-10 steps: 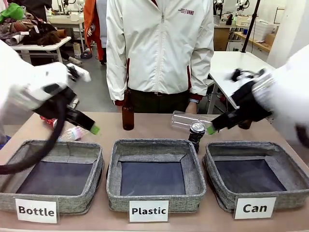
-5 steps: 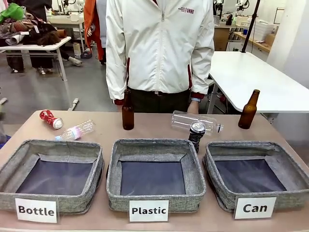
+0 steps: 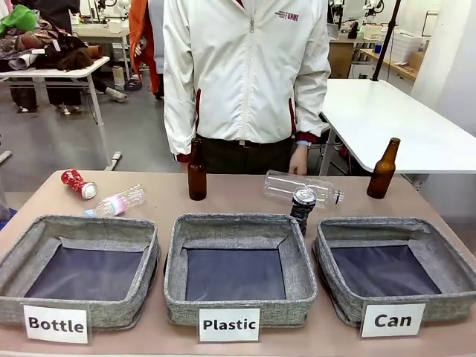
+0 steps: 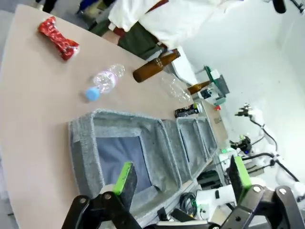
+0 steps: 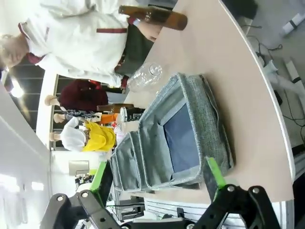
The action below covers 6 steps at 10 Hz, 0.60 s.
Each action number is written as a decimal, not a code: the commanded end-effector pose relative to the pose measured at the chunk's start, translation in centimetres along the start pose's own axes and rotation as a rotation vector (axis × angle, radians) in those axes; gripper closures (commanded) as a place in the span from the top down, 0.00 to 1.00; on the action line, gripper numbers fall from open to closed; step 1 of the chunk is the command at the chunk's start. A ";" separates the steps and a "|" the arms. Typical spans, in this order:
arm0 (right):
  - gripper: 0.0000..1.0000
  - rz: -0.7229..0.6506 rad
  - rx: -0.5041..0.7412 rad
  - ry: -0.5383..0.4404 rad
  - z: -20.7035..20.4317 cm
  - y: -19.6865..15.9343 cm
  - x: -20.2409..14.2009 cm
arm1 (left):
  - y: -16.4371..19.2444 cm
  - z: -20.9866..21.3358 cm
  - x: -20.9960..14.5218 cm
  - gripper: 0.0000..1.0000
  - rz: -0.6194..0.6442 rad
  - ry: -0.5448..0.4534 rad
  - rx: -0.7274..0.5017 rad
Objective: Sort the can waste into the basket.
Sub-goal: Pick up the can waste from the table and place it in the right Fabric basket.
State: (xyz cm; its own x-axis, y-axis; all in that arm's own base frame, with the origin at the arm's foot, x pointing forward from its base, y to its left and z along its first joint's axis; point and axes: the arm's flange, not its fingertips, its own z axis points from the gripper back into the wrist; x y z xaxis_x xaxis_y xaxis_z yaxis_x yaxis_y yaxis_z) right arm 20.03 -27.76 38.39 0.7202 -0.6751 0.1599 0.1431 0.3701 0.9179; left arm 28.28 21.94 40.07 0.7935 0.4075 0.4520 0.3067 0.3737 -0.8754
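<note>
Cans on the table (image 3: 234,195), outside the basket (image 3: 372,224).
Black can (image 3: 303,204) stands at its ten o'clock, red can (image 3: 77,183) far toward nine; left claw (image 4: 181,176) and right claw (image 5: 158,175) gape empty.

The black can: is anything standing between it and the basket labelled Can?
Nothing visible does. The black can stands upright just left of the Can basket's far corner; the clear bottle lies behind it, off that path.

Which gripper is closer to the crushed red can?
Left. The left gripper hangs at the grey fabric Bottle basket, the crushed red metal can beyond it; the right gripper is at the Can basket, two baskets away.
</note>
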 end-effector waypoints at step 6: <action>1.00 0.044 0.006 0.025 0.7 2.2 -0.6 | -1.9 1.6 -0.2 1.00 -0.082 0.060 0.001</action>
State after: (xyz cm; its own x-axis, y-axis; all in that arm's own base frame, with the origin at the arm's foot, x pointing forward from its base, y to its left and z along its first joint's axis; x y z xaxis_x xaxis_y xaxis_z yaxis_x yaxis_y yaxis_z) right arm 19.38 -26.78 40.60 0.7472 -0.6440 0.1641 0.1373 0.3912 0.9100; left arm 26.35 22.50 41.95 0.8108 0.3200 0.4902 0.3474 0.4109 -0.8429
